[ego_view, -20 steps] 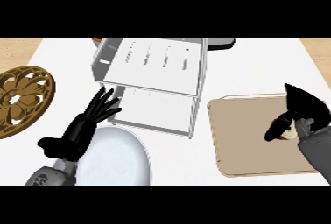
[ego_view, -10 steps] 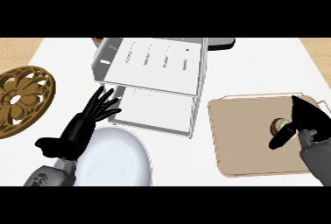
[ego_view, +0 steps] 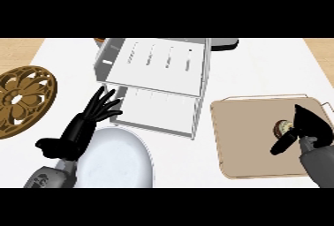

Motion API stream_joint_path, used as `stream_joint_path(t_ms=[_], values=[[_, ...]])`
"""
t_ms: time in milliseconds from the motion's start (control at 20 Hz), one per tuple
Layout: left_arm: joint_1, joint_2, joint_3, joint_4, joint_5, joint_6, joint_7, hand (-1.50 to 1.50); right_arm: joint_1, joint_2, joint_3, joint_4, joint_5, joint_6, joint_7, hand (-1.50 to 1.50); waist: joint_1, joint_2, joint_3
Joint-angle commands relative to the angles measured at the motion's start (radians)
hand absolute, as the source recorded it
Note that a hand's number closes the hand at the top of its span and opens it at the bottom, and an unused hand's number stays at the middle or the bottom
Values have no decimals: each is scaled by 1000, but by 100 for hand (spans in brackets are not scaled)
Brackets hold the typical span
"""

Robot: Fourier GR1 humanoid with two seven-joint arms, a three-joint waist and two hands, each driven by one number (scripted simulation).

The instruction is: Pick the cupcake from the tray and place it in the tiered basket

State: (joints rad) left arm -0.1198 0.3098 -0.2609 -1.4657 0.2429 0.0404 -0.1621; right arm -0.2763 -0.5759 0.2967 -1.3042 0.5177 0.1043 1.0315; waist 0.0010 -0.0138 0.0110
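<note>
A: Where's the cupcake (ego_view: 283,127)?
B: On the tray (ego_view: 248,132), right side of it. A good part of it shows, just left of the right hand (ego_view: 306,126). Roundish from above, so no long axis to line up on.

A: Right hand state?
B: Over the cupcake, fingers spread, thumb hanging below-left of it. Nothing held. Whether it touches the cupcake, can't tell.

A: Left hand?
B: Left hand (ego_view: 98,110) is open, resting at the lower left above the white plate (ego_view: 124,163). Well apart from the tray, so the right hand is the nearer one.

A: Target?
B: Tiered basket (ego_view: 160,84) is up and left of the tray, just beside its left edge. Path between looks free. The brown trivet (ego_view: 23,103) sits at the far left, out of the way.
</note>
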Motion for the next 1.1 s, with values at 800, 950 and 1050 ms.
stream_joint_path(t_ms=[800,950,1050], values=[[-38,-53,48,117,-58,-7,52,0,-27,100,-69,224,158,-226,-316,150,-1,17,-11],[-7,-70,36,126,-68,-20,18,0,1,95,-31,84,169,-161,-270,150,-11,14,-12],[36,-47,45,68,-46,-23,52,0,35,71,14,12,176,-144,-348,150,-13,11,-12]])
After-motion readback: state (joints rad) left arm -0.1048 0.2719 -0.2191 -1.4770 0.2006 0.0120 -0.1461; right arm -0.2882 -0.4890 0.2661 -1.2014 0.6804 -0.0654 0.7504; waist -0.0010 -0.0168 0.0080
